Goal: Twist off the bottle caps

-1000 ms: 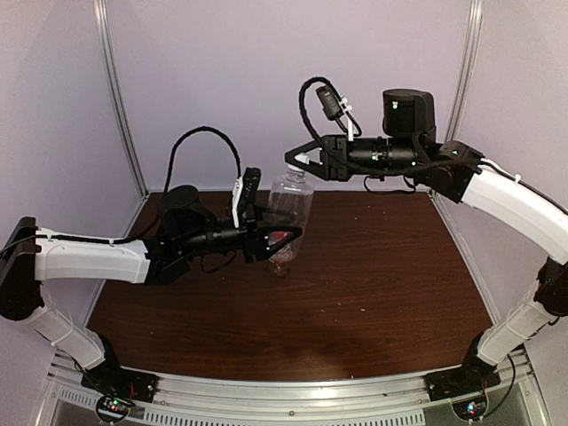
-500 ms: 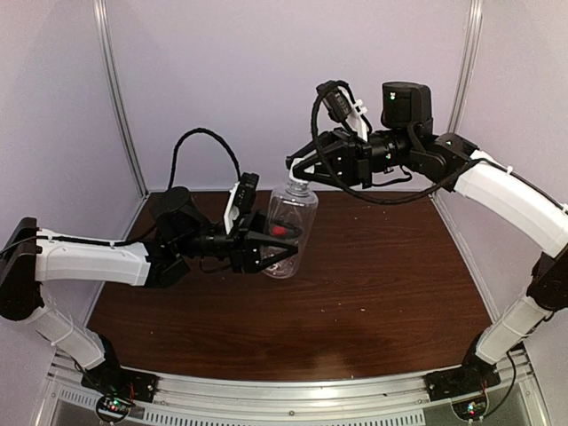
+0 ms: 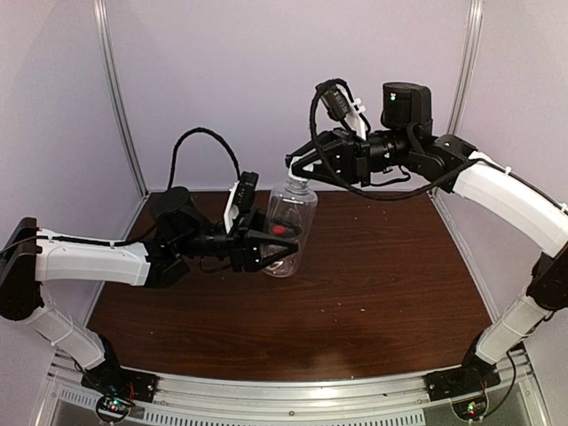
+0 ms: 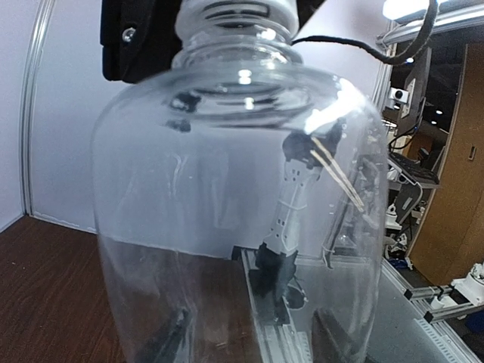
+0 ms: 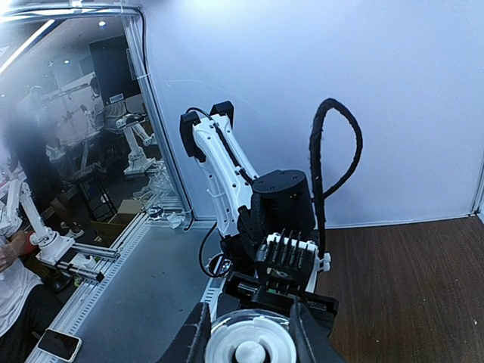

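A tall clear unlabelled bottle (image 3: 289, 222) is held over the brown table, and it fills the left wrist view (image 4: 227, 189). My left gripper (image 3: 280, 248) is shut on its lower body. Its dark fingers (image 4: 172, 342) show through the plastic on either side. A white cap (image 3: 300, 182) sits on the neck, and my right gripper (image 3: 298, 170) comes in from the right and is shut on it. In the right wrist view the cap (image 5: 246, 346) lies between the two fingers (image 5: 196, 336). A small red thing (image 3: 281, 229) shows through the bottle; I cannot tell what it is.
The dark wooden table (image 3: 382, 266) spreads to the right and front of the bottle. Metal frame posts (image 3: 120, 98) and pale walls stand behind. The left arm (image 5: 227, 174) and its black cable loop (image 5: 333, 151) rise just beyond the cap in the right wrist view.
The right wrist has turned about the cap and its cable has swung down. The left wrist has rolled and the bottle has shifted slightly. Little has moved in the last half second.
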### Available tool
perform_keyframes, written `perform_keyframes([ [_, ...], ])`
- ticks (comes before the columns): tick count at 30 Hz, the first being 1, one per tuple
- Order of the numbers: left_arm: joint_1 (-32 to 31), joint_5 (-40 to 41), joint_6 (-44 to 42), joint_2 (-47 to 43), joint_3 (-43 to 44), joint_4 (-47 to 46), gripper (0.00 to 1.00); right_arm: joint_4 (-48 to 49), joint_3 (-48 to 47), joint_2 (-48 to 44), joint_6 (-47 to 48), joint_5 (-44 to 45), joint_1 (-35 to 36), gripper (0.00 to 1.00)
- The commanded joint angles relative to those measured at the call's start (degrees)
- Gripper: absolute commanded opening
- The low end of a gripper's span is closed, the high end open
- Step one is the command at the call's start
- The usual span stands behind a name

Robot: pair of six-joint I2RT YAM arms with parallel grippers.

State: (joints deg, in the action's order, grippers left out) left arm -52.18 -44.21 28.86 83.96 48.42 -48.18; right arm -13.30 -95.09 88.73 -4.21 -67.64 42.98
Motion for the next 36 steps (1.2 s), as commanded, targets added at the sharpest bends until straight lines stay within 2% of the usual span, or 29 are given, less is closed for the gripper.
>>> perform_keyframes([
  [1,0.34,1.51,-0.70,-1.61,0.48,-6.43,0.43,0.60,0.94,-1.91,-1.24,1.84,-0.71,0.34],
  [14,0.33,4.23,-1.90,-1.35,0.51,-4.84,0.43,0.94,2.15,-3.79,-2.22,3.80,-0.53,0.58],
  [19,0.35,7.81,-3.69,-1.81,0.74,-1.95,0.43,1.30,3.34,-5.44,-4.26,8.17,-0.45,0.68],
  [20,0.33,8.59,-4.24,-1.98,0.80,-1.22,0.43,1.56,3.57,-5.80,-5.70,10.10,-0.40,0.71],
  [22,0.40,10.14,-5.24,-2.26,1.16,0.84,0.43,2.37,3.53,-6.33,-8.87,13.32,-0.26,0.92],
  [23,0.34,10.64,-5.71,-2.35,1.35,1.91,0.43,2.68,3.40,-6.55,-10.49,15.43,0.00,0.98],
  [27,0.34,12.34,-6.74,-2.58,1.67,3.76,0.43,1.25,2.22,-6.61,-16.09,25.86,1.43,1.00],
  [32,0.38,13.73,-6.69,-2.30,1.89,4.17,0.43,-4.62,-0.13,-5.79,-17.70,37.15,4.01,0.94],
  [36,0.35,14.61,-6.80,-2.36,1.94,4.87,0.43,-6.56,-0.62,-5.31,-18.10,40.40,5.10,0.90],
])
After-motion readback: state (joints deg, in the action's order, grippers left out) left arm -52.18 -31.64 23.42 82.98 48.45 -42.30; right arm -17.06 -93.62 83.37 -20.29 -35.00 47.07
